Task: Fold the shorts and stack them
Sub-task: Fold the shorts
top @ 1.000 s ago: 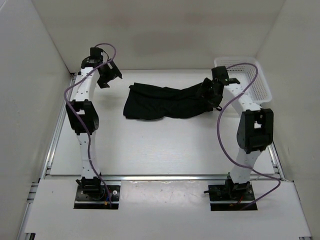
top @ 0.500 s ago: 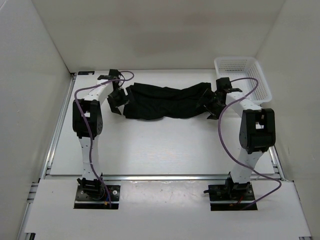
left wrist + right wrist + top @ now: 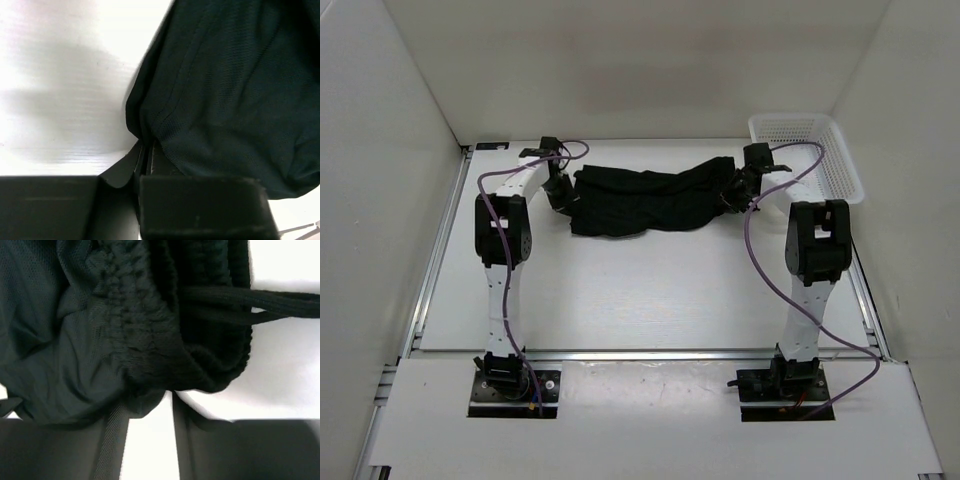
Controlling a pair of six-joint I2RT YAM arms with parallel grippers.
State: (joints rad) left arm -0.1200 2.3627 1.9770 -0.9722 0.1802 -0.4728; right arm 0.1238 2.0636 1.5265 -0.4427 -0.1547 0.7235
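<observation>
The black shorts (image 3: 650, 200) lie stretched sideways across the back of the table. At their left end my left gripper (image 3: 560, 192) is down on the cloth. In the left wrist view that gripper (image 3: 146, 150) is shut, with a thin edge of the shorts (image 3: 225, 90) pinched between its fingers. My right gripper (image 3: 733, 192) is at the right end. In the right wrist view it (image 3: 147, 405) has its jaws drawn in around the gathered waistband (image 3: 145, 330), with a narrow strip of table showing between the fingers lower down. A black drawstring (image 3: 250, 307) trails to the right.
A white mesh basket (image 3: 820, 150) stands at the back right corner, just beyond the right arm. White walls enclose the table on the left, back and right. Purple cables loop off both arms.
The left arm swung from the back left corner down onto the shorts' left end and shut on it. The right gripper closed in on the waistband at the right end.
</observation>
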